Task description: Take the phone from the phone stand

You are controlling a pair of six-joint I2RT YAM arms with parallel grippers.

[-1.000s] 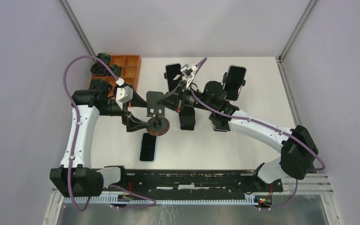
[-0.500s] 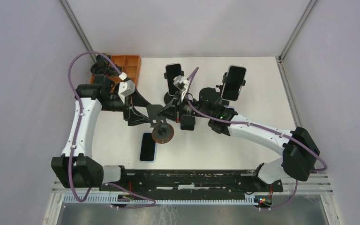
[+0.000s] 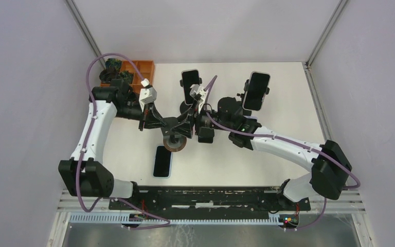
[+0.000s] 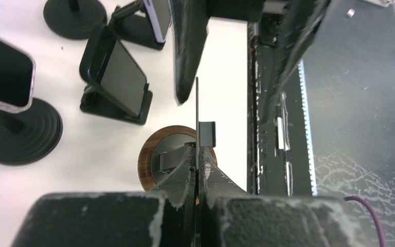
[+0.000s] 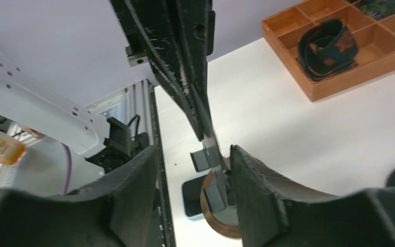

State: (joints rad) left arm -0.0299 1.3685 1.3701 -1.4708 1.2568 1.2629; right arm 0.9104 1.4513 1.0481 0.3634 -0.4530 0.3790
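The phone stand (image 3: 175, 142) has a round wooden base and a thin black plate (image 4: 197, 113) with nothing on it. My left gripper (image 3: 165, 122) is shut on that plate's edge, as the left wrist view shows (image 4: 197, 149). My right gripper (image 3: 186, 122) stands open around the plate's other side (image 5: 193, 154), and the plate (image 5: 213, 149) lies close to its right finger. A phone (image 3: 162, 160) in a light blue case lies flat on the table just in front of the stand, also seen under the base in the right wrist view (image 5: 190, 195).
Three other stands with phones are nearby: one behind (image 3: 190, 85), one at back right (image 3: 257, 90), one low under the right arm (image 3: 205, 134). An orange compartment tray (image 3: 139, 69) sits at back left. The arms' black rail (image 3: 205, 198) runs along the near edge.
My left gripper closed on the stand's plate. My right gripper, shut on the plate before, has opened. The stand shifted slightly.
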